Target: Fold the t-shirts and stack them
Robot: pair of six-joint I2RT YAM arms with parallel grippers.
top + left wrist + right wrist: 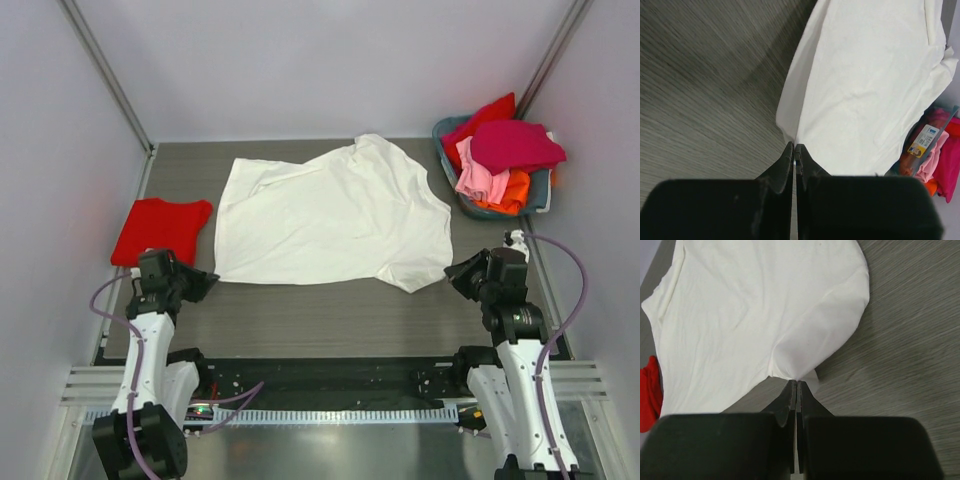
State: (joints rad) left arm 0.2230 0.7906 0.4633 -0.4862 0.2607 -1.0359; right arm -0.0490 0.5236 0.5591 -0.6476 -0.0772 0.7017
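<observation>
My left gripper [794, 145] and right gripper [796, 382] each clamp a near corner of the white t-shirt [330, 215], seemingly ready to fold it; the folded red t-shirt [160, 228] likely starts the stack.

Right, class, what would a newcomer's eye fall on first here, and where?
The big white t-shirt spread across the middle of the table, its two near corners pinched by the left gripper and right gripper. Then the bright colours: a folded red t-shirt at the left edge and a basket heaped with pink, magenta and orange clothes in the far right corner.
</observation>
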